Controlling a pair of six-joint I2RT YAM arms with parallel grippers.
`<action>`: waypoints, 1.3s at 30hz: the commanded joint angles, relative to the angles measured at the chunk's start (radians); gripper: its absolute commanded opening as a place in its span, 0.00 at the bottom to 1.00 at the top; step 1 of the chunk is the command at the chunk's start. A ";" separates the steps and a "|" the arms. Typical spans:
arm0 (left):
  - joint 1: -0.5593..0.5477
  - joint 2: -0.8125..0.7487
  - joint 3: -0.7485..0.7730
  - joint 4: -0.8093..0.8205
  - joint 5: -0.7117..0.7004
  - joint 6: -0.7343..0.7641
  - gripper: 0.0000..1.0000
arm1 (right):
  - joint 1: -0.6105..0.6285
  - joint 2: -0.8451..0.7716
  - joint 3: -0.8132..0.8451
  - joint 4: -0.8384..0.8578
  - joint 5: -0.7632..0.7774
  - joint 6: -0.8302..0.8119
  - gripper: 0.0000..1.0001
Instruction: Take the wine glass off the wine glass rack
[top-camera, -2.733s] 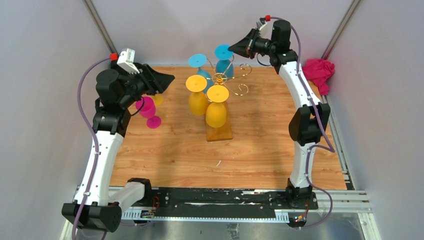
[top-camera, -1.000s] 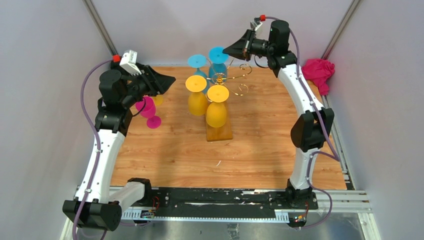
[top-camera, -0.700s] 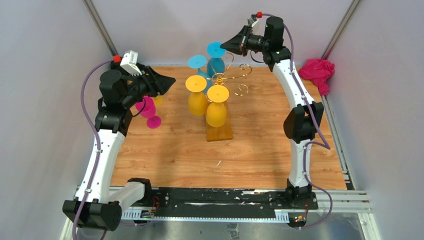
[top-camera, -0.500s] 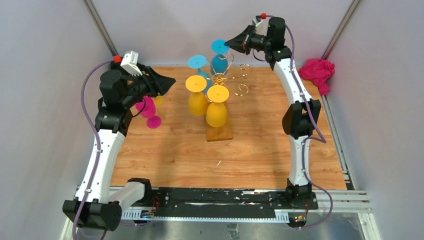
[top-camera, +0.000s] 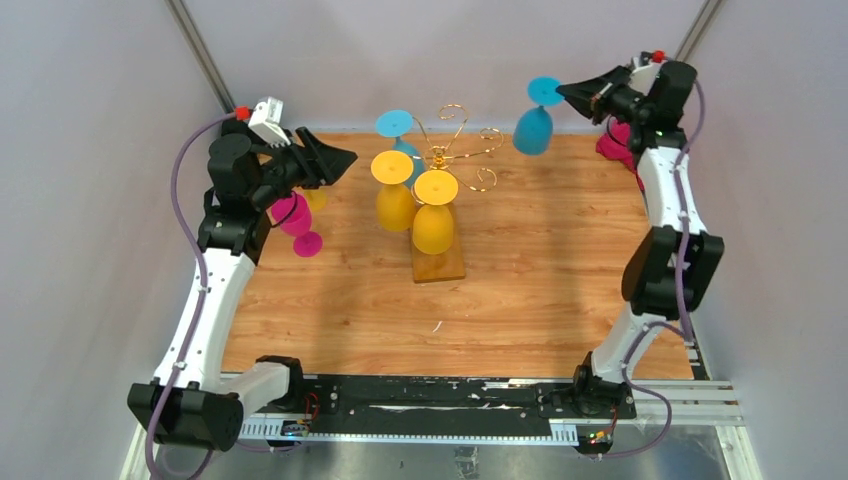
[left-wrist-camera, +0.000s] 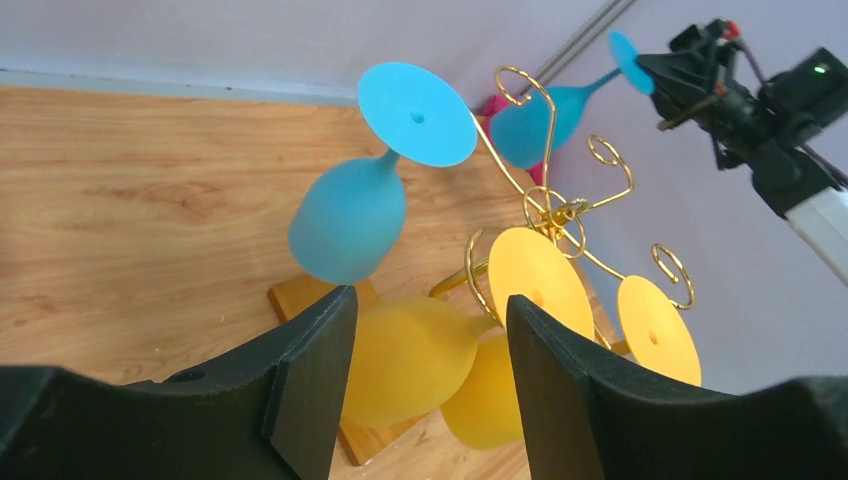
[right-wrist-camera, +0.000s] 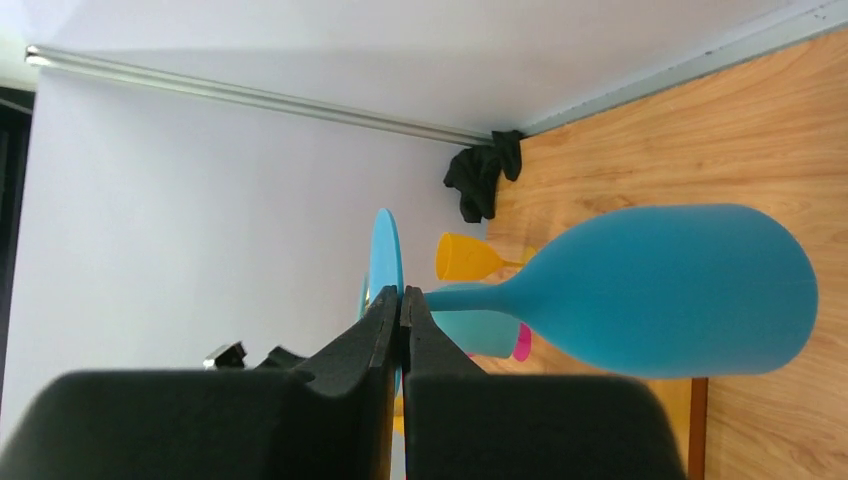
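Observation:
The wine glass rack (top-camera: 452, 148) is gold scrolled wire on a wooden base (top-camera: 441, 264) at the table's middle back; it also shows in the left wrist view (left-wrist-camera: 553, 206). My right gripper (top-camera: 570, 92) is shut on the foot of a blue wine glass (top-camera: 533, 130) and holds it in the air to the right of the rack, clear of the wire. The right wrist view shows the gripper (right-wrist-camera: 402, 296) pinching the glass's foot, with its bowl (right-wrist-camera: 680, 290) sticking out. My left gripper (top-camera: 345, 157) is open and empty left of the rack, jaws wide apart (left-wrist-camera: 430, 305).
A second blue glass (top-camera: 397, 125) and two yellow glasses (top-camera: 395, 205) (top-camera: 432, 228) hang on the rack. A pink glass (top-camera: 297, 218) and a small yellow one (top-camera: 316, 198) stand under my left arm. A pink cloth (top-camera: 611, 141) lies at the back right corner.
My right gripper carried the blue glass to the right, away from the rack. The left arm has barely moved.

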 joint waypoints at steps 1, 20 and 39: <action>-0.027 0.033 0.039 0.097 0.039 -0.040 0.62 | -0.027 -0.244 -0.121 0.154 -0.067 0.013 0.00; -0.137 0.128 0.059 0.825 0.346 -0.351 0.75 | 0.190 -0.673 -0.044 0.558 -0.085 0.298 0.00; -0.142 0.366 0.014 1.772 0.380 -1.017 0.78 | 0.479 -0.460 0.010 0.746 -0.056 0.364 0.00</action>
